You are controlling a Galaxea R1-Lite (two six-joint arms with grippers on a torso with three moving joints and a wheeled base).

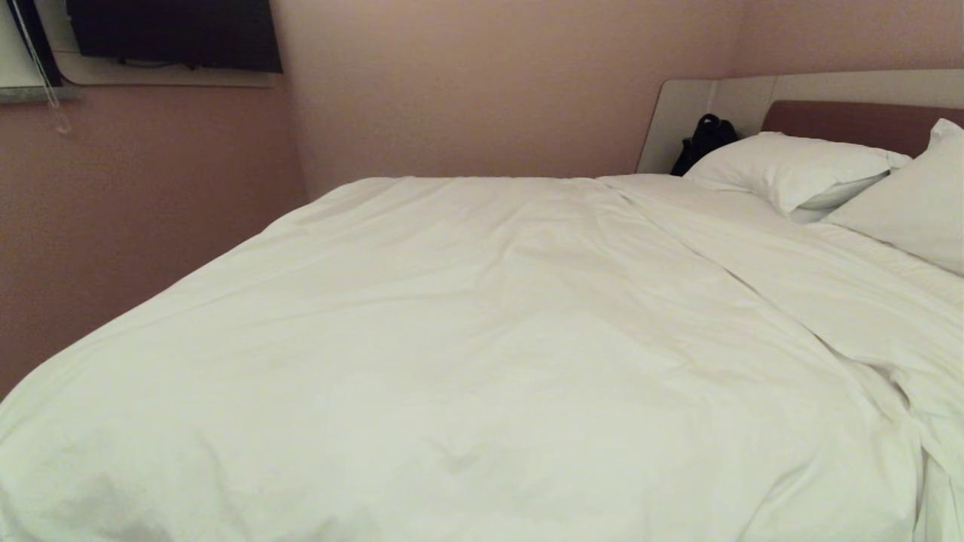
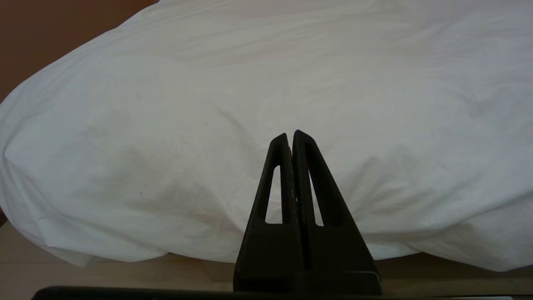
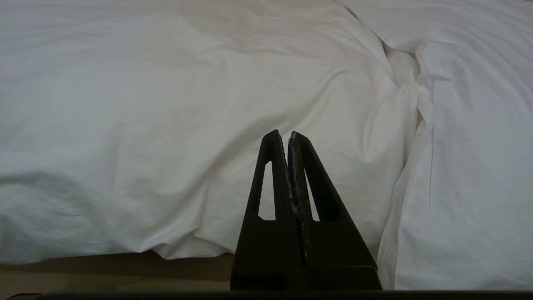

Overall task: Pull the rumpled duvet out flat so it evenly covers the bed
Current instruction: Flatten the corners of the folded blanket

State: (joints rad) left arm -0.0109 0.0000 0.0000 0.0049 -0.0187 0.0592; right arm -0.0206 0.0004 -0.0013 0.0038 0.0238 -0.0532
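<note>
Both arms sat parked short of the duvet point(image 1: 467, 324), nothing held. Left gripper point(image 2: 291, 134) and right gripper point(image 3: 285, 133) jaws were pressed together. A fold ridge ran near the pillows point(image 1: 791, 169), so that side looked the likeliest place to pull

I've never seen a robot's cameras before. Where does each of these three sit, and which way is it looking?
Head view: on the robot's head, looking down across the bed, its duvet and pillows; no arm shows.
Left wrist view: behind the shut left gripper, facing the duvet's hanging edge.
Right wrist view: behind the shut right gripper, facing the duvet's fold.
Shared: all see the duvet.
</note>
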